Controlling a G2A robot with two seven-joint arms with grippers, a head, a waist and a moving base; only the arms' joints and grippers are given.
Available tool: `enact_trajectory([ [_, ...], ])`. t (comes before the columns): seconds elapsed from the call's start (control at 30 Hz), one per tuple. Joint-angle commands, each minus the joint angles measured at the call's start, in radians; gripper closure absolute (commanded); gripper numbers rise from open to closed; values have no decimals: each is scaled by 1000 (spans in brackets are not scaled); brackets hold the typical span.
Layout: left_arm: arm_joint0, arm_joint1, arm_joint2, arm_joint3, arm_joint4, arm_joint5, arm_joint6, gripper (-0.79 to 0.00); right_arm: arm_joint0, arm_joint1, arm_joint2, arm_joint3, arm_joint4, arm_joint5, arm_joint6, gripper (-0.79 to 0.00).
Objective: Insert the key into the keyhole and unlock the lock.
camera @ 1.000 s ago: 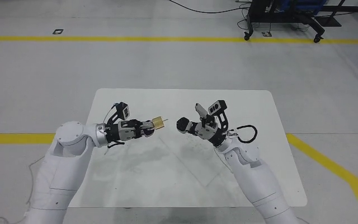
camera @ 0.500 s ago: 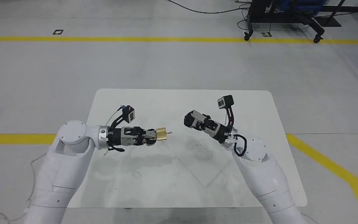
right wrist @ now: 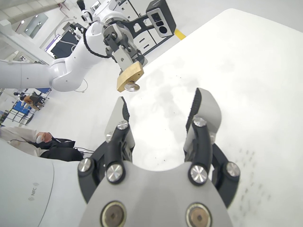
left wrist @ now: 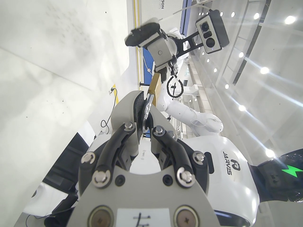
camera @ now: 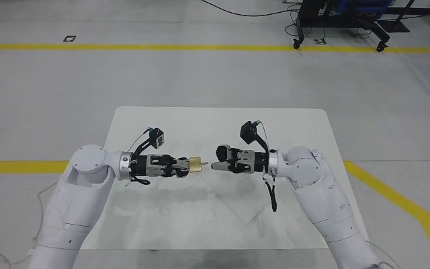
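A brass padlock hangs in the air over the middle of the table, with my left gripper shut on its shackle. A silver key sticks out of the keyhole in the padlock, pointing at my right gripper. My right gripper is level with the lock and a short way from the key. It stands open with nothing between its fingers. In the left wrist view the padlock body pokes out past my shut fingertips.
The white table lies below both arms, with faint smudges on its surface. A yellow floor line runs past the table on both sides. A dark wheeled cart stands far behind it.
My right arm swung down and turned its wrist, so its gripper now faces the key head-on. My left arm carried the padlock a little nearer and to the right.
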Motion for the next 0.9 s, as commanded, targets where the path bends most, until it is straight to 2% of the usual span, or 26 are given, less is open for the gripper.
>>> enact_trajectory([
  [0.0, -2, 1, 5, 1, 1, 2, -5, 0, 4, 2, -12, -4, 6, -14, 3, -560],
  [0.17, -9, 3, 21, 3, 3, 4, -11, 0, 18, 7, -35, 0, 8, -23, -11, -563],
  [0.2, -11, 4, 23, 4, 3, 4, -12, 0, 21, 8, -39, 2, 9, -25, -11, -526],
  [0.37, -15, 7, 30, 7, -2, -1, -14, 0, 33, 14, -61, 2, 22, -30, 0, -456],
  [0.4, -16, 7, 32, 7, -3, -1, -15, 0, 33, 15, -64, 0, 24, -29, 0, -391],
  [0.5, -16, 9, 35, 6, -4, -1, -14, 0, 34, 20, -72, -5, 21, -28, -4, -354],
  [0.67, -18, 12, 42, 5, -4, -3, -10, 0, 36, 26, -84, -6, 22, -27, -16, -200],
  [0.77, -20, 14, 46, 6, -6, -5, -11, 0, 38, 29, -91, -3, 30, -30, -22, 0],
  [0.87, -20, 15, 49, 5, -6, -8, -7, 0, 40, 33, -99, 2, 40, -31, -22, 0],
])
